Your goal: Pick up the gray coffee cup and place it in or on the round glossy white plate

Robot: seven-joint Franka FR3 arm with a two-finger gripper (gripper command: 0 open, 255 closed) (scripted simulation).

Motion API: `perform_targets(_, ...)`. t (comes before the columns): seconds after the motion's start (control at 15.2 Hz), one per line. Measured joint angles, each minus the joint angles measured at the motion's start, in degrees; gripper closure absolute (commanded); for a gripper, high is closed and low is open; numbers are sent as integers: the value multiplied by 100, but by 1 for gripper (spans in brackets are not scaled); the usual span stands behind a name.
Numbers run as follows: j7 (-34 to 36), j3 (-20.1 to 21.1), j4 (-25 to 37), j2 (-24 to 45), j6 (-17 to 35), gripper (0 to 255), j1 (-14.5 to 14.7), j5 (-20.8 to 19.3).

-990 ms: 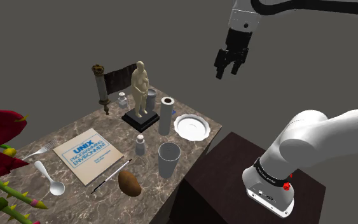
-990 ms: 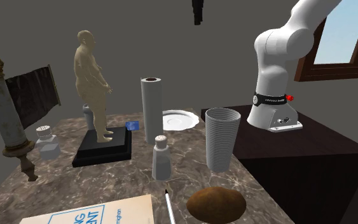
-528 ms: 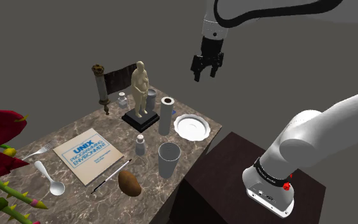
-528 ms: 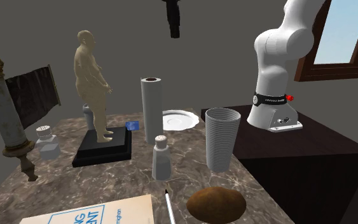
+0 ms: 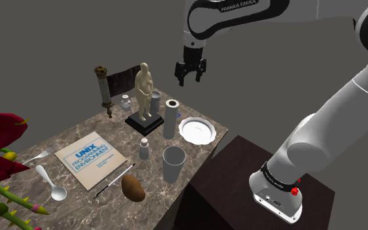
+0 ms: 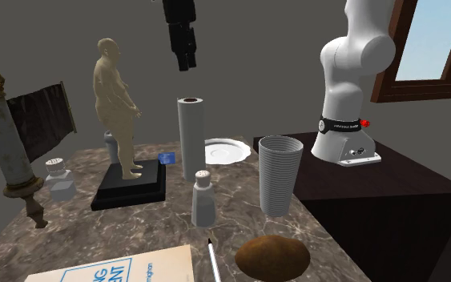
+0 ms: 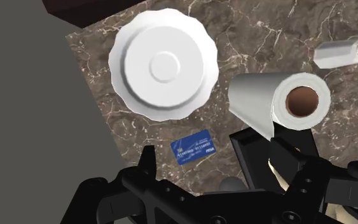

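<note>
The marble tabletop (image 5: 114, 127) carries all items. The white arm (image 5: 254, 16) reaches over its far end. The ribbed gray cup (image 5: 174, 163) stands upright near the edge facing the stand, between the brown potato (image 5: 133, 188) and the round white plate (image 5: 197, 130), apart from both. The plate lies flat just beside the upright paper roll (image 5: 171, 117). The black fingers (image 6: 187, 58) hang high above the roll, parted, gripping nothing. A small blue card (image 7: 192, 146) lies near the plate.

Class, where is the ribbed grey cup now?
In the shoulder view the ribbed grey cup stands upright by the table's right edge, between the round white plate and the brown potato.
</note>
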Motion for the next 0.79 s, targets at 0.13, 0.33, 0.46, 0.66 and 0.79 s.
perform_targets(0.13,107,36,302,430,102,0,18,-60)
perform_targets(0.33,255,67,732,1074,277,0,50,-166)
perform_targets(0.46,362,81,1181,1568,292,0,88,-245)
perform_targets(0.66,487,74,1868,2282,278,0,146,-357)
perform_targets(0.79,566,41,2449,2756,227,0,181,-433)
